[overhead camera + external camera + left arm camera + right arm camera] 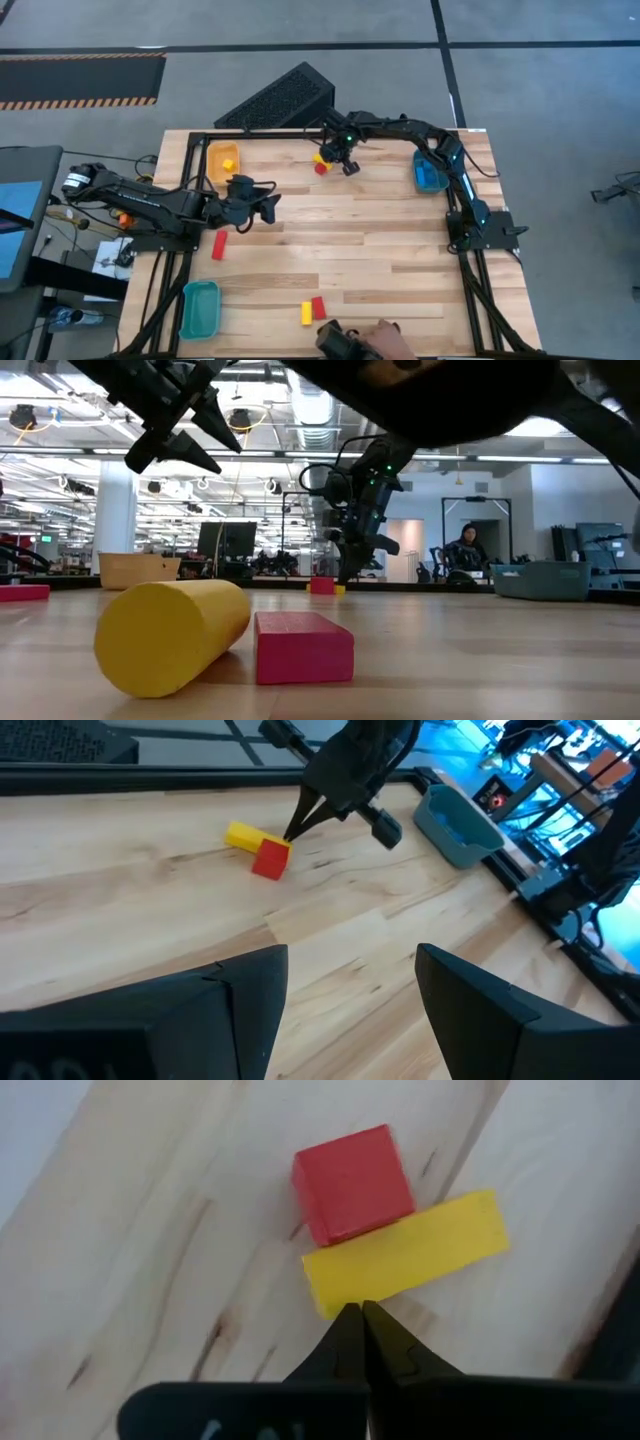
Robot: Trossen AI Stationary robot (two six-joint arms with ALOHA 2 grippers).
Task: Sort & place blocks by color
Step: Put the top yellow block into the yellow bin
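Yellow bar (404, 1252), upper centre, looks light and rigid, best gripped across its narrow sides; right pincer (362, 1320) pressed together, empty.

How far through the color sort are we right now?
Early. One yellow block sits in the yellow tray. The right gripper, shut and empty, is at the yellow bar touching a red cube. Three more blocks lie loose; the teal tray looks empty.

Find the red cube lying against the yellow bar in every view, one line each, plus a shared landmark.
High view: red cube, far edge of the table.
Low view, far centre.
Left wrist view, upper middle.
Right wrist view, upper centre.
Landmark: yellow bar touching it, shut right gripper beside.
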